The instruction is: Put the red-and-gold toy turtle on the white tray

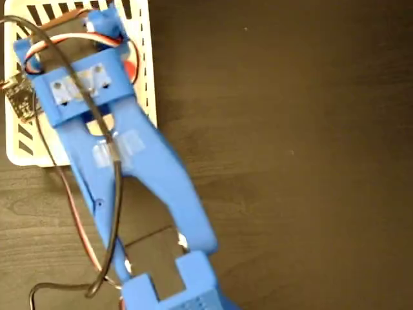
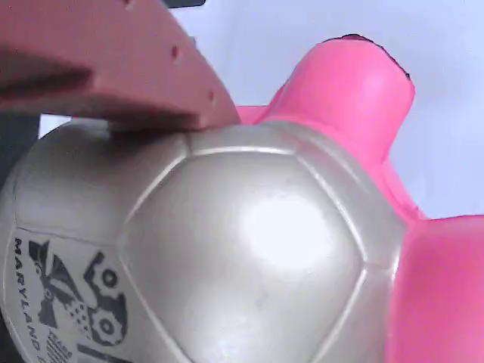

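Turtle [image 2: 249,249]: filled wrist view, gold shell up, pink head upper right.
Gripper [image 1: 106,29]: over tray [image 1: 147,77] at desk's top-left corner.
Fingers [image 2: 113,68]: one pressed on shell; grip state unclear.

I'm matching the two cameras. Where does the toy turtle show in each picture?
Fixed view: a bit of the turtle shows just right of the gripper; the blue arm covers the white tray at upper left.
Wrist view: the turtle fills the frame, a pincer finger against its shell.
Shared landmark: the white surface behind the turtle may be the tray.
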Tool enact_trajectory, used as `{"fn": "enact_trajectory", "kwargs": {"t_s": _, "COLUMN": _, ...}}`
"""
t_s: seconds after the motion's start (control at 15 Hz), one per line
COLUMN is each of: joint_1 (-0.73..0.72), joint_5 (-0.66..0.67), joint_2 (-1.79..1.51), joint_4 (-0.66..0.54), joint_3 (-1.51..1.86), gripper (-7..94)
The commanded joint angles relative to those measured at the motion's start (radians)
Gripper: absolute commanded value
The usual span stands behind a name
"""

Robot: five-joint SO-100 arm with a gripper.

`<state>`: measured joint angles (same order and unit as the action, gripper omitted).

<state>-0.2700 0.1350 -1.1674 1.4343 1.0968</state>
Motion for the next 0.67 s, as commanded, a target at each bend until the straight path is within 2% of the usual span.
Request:
{"fn": "enact_trajectory", "kwargs": {"t_s": 0.0, "joint_1": -0.040, "joint_5": -0.011, "joint_2": -0.029, "joint_4": -0.014, "joint_3": 0.000, "gripper": 4}}
{"fn": "enact_trajectory", "kwargs": {"t_s": 0.07, "joint_1": -0.043, "joint_5": -0.020, "joint_2": -0.028, "joint_4": -0.021, "joint_3": 0.008, "gripper": 6}}
{"fn": "enact_trajectory", "kwargs": {"t_s": 0.13, "joint_1": -0.044, "joint_5": -0.025, "joint_2": -0.028, "joint_4": -0.025, "joint_3": 0.008, "gripper": 14}}
{"fn": "enact_trajectory", "kwargs": {"t_s": 0.27, "joint_1": -0.051, "joint_5": -0.034, "joint_2": -0.028, "joint_4": -0.017, "joint_3": 0.002, "gripper": 40}}
{"fn": "enact_trajectory", "kwargs": {"t_s": 0.4, "joint_1": -0.054, "joint_5": -0.041, "joint_2": -0.028, "joint_4": -0.005, "joint_3": 0.005, "gripper": 58}}
{"fn": "enact_trajectory", "kwargs": {"t_s": 0.47, "joint_1": -0.052, "joint_5": -0.044, "joint_2": -0.028, "joint_4": -0.005, "joint_3": 0.006, "gripper": 62}}
{"fn": "enact_trajectory", "kwargs": {"t_s": 0.6, "joint_1": -0.044, "joint_5": -0.040, "joint_2": -0.035, "joint_4": -0.006, "joint_3": 0.008, "gripper": 62}}
